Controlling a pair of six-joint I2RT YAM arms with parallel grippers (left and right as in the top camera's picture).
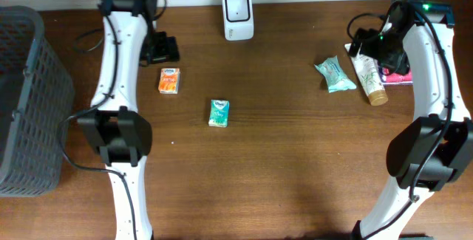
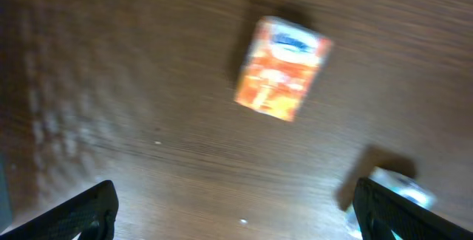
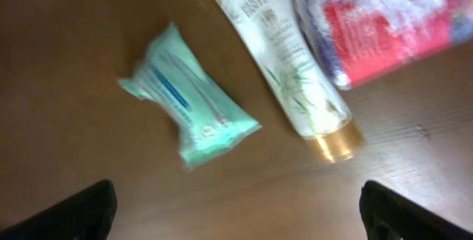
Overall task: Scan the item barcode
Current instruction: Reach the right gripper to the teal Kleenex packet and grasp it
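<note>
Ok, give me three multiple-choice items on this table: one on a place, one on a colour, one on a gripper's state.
1. The orange packet lies on the table's: A right side; B left side; C centre.
2. The tube's cap is: A gold; B black; C blue.
3. The left gripper is: A shut on the packet; B shut on the tube; C open, empty.
Key: B, it sits beside the left arm overhead; A, the right wrist view shows gold; C, its fingers stand wide with the packet lying below.

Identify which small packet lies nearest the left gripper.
The orange packet, just beside the left gripper; the green packet sits mid-table, the teal packet by the right arm.
</note>
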